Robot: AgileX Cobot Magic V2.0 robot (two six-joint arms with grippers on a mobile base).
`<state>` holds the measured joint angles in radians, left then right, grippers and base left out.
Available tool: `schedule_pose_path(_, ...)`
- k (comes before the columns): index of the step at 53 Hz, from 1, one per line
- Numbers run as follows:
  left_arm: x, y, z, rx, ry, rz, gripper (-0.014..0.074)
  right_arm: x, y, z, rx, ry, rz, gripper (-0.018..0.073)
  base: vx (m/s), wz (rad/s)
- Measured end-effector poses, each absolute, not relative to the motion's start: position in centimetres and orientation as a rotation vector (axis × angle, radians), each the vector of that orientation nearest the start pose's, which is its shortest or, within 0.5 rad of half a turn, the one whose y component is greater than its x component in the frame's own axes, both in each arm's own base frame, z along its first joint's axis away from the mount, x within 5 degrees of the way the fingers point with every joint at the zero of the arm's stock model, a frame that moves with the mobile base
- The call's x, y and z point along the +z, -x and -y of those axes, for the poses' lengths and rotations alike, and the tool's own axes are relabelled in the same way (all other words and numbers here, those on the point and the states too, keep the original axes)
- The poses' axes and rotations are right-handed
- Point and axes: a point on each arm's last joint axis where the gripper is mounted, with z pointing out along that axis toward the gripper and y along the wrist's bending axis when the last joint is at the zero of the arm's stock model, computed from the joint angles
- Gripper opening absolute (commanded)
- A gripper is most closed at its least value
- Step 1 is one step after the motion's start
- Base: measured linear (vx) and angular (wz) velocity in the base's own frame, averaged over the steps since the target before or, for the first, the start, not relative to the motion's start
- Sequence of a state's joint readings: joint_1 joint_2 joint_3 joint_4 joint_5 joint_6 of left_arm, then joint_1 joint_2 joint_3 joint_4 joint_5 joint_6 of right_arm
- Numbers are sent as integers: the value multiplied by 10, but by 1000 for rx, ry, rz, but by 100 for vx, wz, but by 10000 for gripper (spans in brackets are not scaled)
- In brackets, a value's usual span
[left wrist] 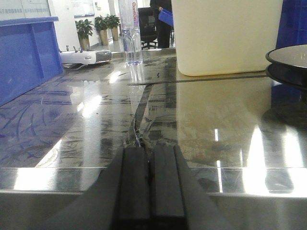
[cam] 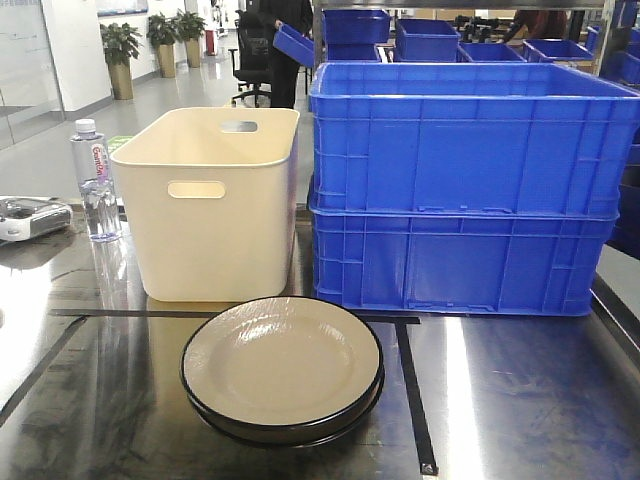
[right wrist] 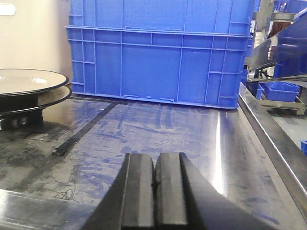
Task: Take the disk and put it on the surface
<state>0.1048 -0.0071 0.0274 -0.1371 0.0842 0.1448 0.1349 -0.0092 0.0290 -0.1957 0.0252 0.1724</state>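
Two stacked cream disks with black rims (cam: 282, 366) lie on the glossy dark metal surface (cam: 510, 400), in front of the cream bin. The stack shows at the right edge of the left wrist view (left wrist: 290, 60) and at the left edge of the right wrist view (right wrist: 29, 84). My left gripper (left wrist: 151, 148) is shut and empty, raised above the surface, well left of the disks. My right gripper (right wrist: 156, 155) is shut too, holding nothing, well right of them. Neither gripper appears in the front view.
A cream bin (cam: 215, 200) and two stacked blue crates (cam: 465, 190) stand behind the disks. A water bottle (cam: 95, 180) and a white device (cam: 30, 215) sit at the far left. Another blue crate (left wrist: 24, 52) is left of my left gripper. Black lines (cam: 415, 400) cross the surface.
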Motion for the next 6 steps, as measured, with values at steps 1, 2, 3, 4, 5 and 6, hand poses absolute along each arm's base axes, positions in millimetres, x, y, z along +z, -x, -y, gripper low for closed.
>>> schedule_pose_path(1, 197, -57, -5, 79, 68, -1586, -1, 202, -56, -7, 85, 117, -1524, -12, 0, 0)
schedule_pose_path(2, 197, -57, -5, 79, 68, -1586, -1, 202, -56, -7, 85, 117, -1524, -12, 0, 0)
schedule_pose_path(3, 197, -57, -5, 79, 68, -1586, -1, 202, -56, -7, 85, 117, -1525, -12, 0, 0)
schedule_pose_path(4, 197, -57, -5, 79, 68, -1586, -1, 202, -56, -7, 85, 117, -1525, -12, 0, 0)
schedule_pose_path(5, 197, -57, -5, 79, 68, -1586, -1, 201, -56, -7, 85, 117, -1526, -12, 0, 0)
schedule_pose_path(6, 197, -57, -5, 79, 68, -1586, -1, 201, -56, -7, 85, 117, -1526, -12, 0, 0)
